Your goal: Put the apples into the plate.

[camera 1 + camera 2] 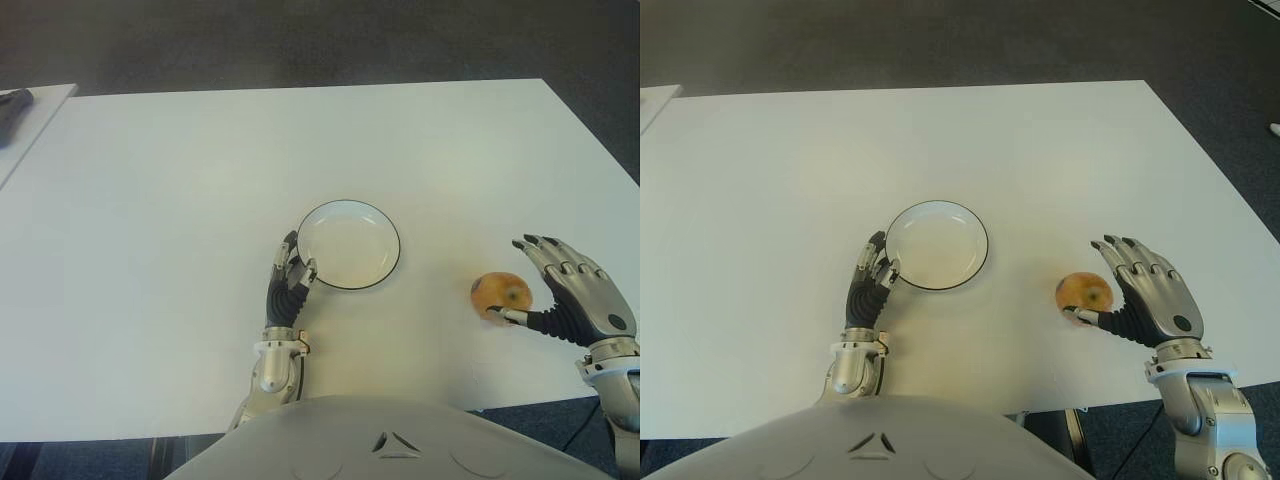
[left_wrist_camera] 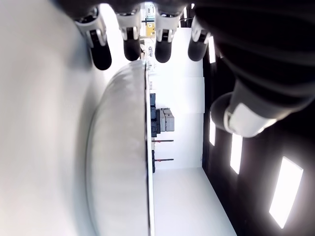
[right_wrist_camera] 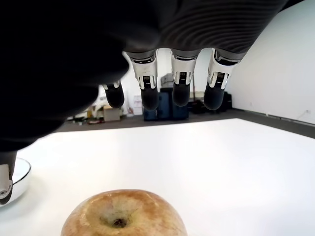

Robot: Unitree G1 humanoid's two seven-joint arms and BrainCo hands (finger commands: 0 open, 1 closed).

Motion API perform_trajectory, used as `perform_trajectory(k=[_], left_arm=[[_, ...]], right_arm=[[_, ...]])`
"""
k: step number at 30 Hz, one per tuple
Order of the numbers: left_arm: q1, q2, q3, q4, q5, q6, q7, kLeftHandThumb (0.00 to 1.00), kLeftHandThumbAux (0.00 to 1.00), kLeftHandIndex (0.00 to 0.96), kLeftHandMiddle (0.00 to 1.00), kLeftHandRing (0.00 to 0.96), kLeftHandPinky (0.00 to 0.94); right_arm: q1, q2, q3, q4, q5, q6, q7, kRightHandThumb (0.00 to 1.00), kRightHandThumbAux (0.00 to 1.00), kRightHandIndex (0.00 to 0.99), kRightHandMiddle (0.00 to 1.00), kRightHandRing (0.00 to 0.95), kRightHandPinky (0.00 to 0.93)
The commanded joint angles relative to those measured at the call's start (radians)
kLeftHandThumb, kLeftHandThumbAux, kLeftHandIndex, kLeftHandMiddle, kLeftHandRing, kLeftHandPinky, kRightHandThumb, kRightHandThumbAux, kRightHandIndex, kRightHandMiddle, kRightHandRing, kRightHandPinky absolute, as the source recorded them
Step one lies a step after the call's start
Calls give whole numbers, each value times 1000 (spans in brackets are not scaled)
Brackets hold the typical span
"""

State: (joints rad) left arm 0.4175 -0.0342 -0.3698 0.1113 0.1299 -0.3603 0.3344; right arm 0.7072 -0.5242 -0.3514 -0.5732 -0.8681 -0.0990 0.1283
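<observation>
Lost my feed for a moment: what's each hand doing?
Left hand: open, at the plate's left rim, holding nothing.
Right hand: open, fingers spread beside the apple, not gripping it.

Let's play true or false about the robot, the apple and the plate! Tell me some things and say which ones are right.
1. The apple is lying in the plate. False: it sits on the table, to the right of the plate.
2. The plate has nothing in it. True.
3. The right hand has its fingers spread open next to the apple. True.
4. The left hand is holding the apple. False: it is at the plate's left rim, holding nothing.
5. There are three apples on the table. False: only one can be seen.
</observation>
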Motion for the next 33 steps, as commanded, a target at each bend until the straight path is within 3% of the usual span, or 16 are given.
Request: perform_trajectory(k=[1,13,21,33], left_arm=[[19,-65,1,35,-20,88,-19,0,562,0,0,0,0],[16,-53,10,37,-21,87,-32,0,502,0,0,0,0],[21,-50,17,26,-31,101,-48,0,472,0,0,0,0],[23,-43,36,20,-50,117,-77,0,460,0,0,0,0]], right_arm=[[12,13,14,31,-12,-16,-20,319,422,39,26,1,0],[-4,11,51,75,-44,-31,-72,348,416,28,34,11,20],[2,26,69,75,-37,-14,-67,363,403,28,42,13,0],[-5,43,110,104,-101,16,-114,380,372,16,63,26,27]])
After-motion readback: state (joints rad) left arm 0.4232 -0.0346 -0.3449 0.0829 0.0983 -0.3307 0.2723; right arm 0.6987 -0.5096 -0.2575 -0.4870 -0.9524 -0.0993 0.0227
